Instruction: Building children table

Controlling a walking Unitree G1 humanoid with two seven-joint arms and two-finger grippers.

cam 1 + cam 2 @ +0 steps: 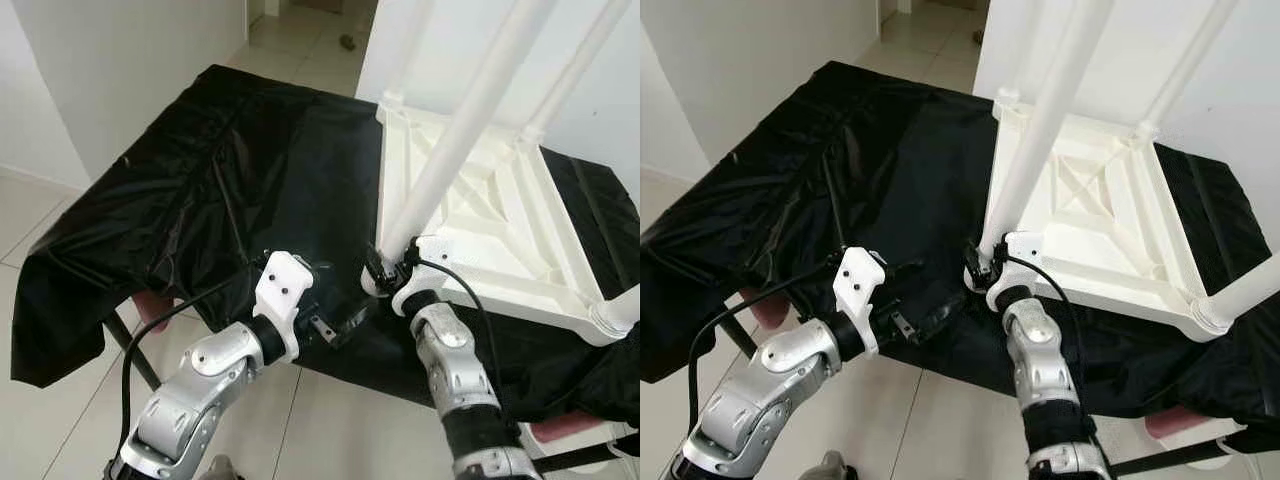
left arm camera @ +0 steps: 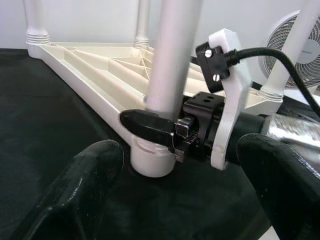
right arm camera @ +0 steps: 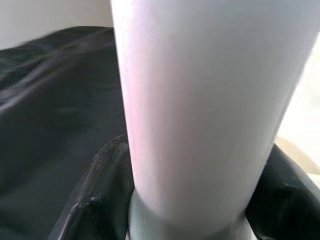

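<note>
A white plastic tabletop (image 1: 500, 220) lies upside down on a black cloth (image 1: 200, 180) that covers a work surface, with white legs standing up from its corners. The right gripper (image 1: 385, 268) is clenched around the near corner leg (image 1: 450, 150) just above its socket. The left gripper (image 1: 325, 325) hovers beside it over the cloth, fingers (image 2: 85, 185) spread apart and grasping nothing.

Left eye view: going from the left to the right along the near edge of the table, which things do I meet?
Black cloth → left claw → right claw on the near white leg → upturned white tabletop.
</note>
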